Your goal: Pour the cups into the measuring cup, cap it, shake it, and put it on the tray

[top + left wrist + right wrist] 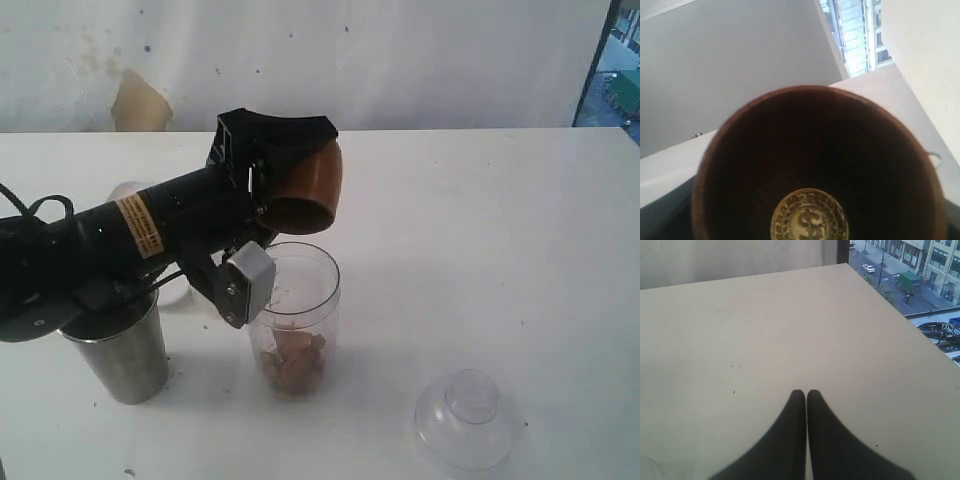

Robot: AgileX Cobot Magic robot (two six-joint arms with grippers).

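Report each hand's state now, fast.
Left hand: holding the brown cup, tilted above the measuring cup.
Right hand: closed, holding nothing.

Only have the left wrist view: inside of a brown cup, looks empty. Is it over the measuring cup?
Observer: Yes. The left tool holds the squat brown round cup tipped, mouth down, above the open clear cylindrical plastic measuring cup.
Operator: Anything in it?
Observer: A heap of brown pieces lies at its bottom.
Operator: Where's the cap?
Observer: The clear plastic dome lid sits on the white table, apart from the measuring cup, to its right in the exterior view.
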